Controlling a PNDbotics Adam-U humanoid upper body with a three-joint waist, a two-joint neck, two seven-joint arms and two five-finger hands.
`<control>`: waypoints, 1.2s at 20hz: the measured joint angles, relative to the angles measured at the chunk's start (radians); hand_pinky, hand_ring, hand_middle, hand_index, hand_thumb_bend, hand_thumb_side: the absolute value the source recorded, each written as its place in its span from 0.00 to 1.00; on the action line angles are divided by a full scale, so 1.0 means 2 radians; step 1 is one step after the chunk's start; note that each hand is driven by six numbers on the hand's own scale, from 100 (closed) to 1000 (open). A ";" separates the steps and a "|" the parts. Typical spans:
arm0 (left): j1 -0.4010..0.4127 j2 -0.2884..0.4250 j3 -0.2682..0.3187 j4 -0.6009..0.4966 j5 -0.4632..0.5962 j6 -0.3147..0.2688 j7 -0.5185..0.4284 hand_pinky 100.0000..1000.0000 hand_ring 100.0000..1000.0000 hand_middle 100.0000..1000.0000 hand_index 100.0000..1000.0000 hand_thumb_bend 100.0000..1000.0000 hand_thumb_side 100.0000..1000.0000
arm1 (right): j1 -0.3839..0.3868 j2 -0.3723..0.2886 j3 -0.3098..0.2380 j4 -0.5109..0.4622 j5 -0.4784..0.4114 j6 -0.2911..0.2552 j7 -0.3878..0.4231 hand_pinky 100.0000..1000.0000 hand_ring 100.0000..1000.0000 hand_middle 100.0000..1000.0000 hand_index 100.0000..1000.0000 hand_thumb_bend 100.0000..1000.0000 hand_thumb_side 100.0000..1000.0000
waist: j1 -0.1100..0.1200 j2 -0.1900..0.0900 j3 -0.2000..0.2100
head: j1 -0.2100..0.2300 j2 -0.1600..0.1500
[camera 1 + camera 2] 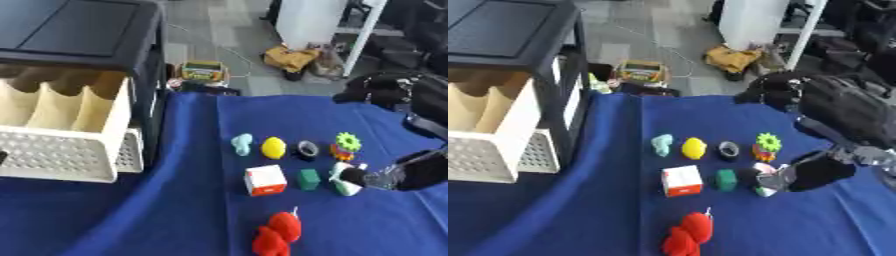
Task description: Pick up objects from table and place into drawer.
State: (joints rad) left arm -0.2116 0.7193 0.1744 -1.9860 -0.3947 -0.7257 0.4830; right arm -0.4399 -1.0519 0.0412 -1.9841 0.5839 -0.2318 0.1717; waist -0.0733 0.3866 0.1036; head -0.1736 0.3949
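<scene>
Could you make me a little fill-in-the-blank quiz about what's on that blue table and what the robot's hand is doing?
1. The table is covered with a ___ cloth.
2. The right hand is in the air, well higher than the white and green object, which lies right of the small ___ cube.
3. The open drawer stands on the table's ___ side.
4. The object nearest the camera is the ___ toy.

Missing words: blue; green; left; red
</scene>
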 measured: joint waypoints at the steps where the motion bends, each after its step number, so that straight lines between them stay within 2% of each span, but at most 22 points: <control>1: 0.000 -0.001 0.000 0.000 0.001 -0.001 -0.001 0.54 0.64 0.71 0.89 0.00 0.57 | -0.004 -0.003 0.004 0.000 -0.005 0.000 0.003 0.79 0.82 0.70 0.85 0.52 0.57 | 0.000 0.000 0.000 | 0.000 0.000; 7: 0.000 -0.004 0.000 0.000 0.010 -0.007 -0.007 0.54 0.63 0.71 0.89 0.00 0.56 | -0.035 -0.013 0.032 0.000 -0.026 0.015 0.024 0.79 0.81 0.66 0.83 0.52 0.53 | -0.002 -0.001 0.005 | -0.002 0.002; 10: 0.000 -0.008 -0.001 0.000 0.017 -0.011 -0.012 0.54 0.63 0.71 0.89 0.00 0.57 | -0.055 -0.015 0.046 0.000 -0.032 0.025 0.037 0.79 0.81 0.67 0.85 0.53 0.52 | -0.002 -0.004 0.006 | 0.001 0.014; 13: 0.000 -0.009 -0.003 0.000 0.027 -0.017 -0.017 0.54 0.63 0.71 0.89 0.00 0.59 | -0.073 -0.015 0.060 0.000 -0.034 0.030 0.052 0.79 0.81 0.67 0.87 0.54 0.51 | -0.001 -0.007 0.006 | 0.013 0.029; 16: 0.000 -0.013 -0.003 0.000 0.042 -0.023 -0.023 0.54 0.63 0.71 0.89 0.00 0.57 | -0.089 -0.015 0.072 0.000 -0.037 0.033 0.070 0.79 0.82 0.68 0.89 0.54 0.50 | 0.000 -0.015 0.007 | 0.023 0.042; 24: 0.001 -0.026 -0.002 0.000 0.104 -0.050 -0.050 0.53 0.63 0.71 0.88 0.00 0.57 | -0.141 0.010 0.105 0.040 -0.038 0.023 0.116 0.79 0.82 0.69 0.90 0.54 0.49 | 0.009 -0.035 0.013 | 0.025 0.057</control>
State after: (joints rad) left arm -0.2102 0.6666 0.1699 -1.9860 -0.1869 -0.8264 0.3821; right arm -0.7225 -1.0321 0.2522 -1.9044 0.5071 -0.1866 0.4044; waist -0.0560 0.3169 0.1304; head -0.1238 0.5091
